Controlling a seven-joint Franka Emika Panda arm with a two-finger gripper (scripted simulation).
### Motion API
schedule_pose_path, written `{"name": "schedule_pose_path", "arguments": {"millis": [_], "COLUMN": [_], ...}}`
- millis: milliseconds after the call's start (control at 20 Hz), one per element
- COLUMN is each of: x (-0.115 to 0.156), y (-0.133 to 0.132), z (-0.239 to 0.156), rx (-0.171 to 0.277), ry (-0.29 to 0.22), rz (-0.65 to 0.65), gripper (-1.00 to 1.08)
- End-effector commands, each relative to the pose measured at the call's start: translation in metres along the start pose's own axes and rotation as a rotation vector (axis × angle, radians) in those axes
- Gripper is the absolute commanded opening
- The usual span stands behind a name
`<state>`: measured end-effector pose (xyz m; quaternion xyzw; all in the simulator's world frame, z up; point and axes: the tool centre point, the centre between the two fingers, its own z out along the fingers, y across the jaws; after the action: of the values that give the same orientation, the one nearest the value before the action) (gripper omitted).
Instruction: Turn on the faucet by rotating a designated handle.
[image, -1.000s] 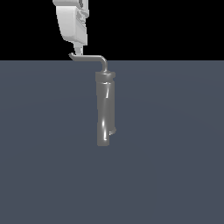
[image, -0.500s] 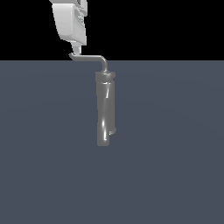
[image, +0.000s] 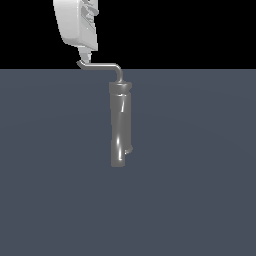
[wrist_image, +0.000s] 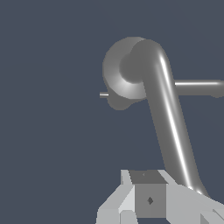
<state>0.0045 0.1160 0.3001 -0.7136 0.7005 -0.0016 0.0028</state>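
Note:
The faucet (image: 118, 125) is a glossy grey cylinder standing upright on the dark surface. In the wrist view the faucet (wrist_image: 120, 72) shows end-on. Its handle (image: 100, 65), a thin bent rod, runs from the top collar toward the exterior view's left and ends in a small upturned tip. My white gripper (image: 85, 54) hangs just above that tip, touching or nearly touching it. In the wrist view the handle (wrist_image: 170, 127) runs close past my gripper (wrist_image: 148, 199). The fingers look shut, with nothing between them.
A slim grey rod (wrist_image: 199, 87) sticks out sideways from the faucet in the wrist view, and a tiny stub (wrist_image: 103, 94) shows on the opposite side. The dark blue-grey surface (image: 200, 190) spreads around the faucet.
My gripper has shifted slightly left above the handle tip. The handle has turned slightly, and the faucet body has not visibly turned.

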Motion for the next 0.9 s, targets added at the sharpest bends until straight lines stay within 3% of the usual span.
{"name": "schedule_pose_path", "arguments": {"millis": [0,450,850], "x": [-0.002,-0.003,0.013], "y": [0.010,0.033,0.047], "z": [0.000,0.000,0.000], "rx": [-0.007,-0.006,-0.002], "ry": [0.002,0.002,0.002], "rz": [-0.003,-0.002,-0.001], "gripper": [-1.00,-1.00,-1.00]}}
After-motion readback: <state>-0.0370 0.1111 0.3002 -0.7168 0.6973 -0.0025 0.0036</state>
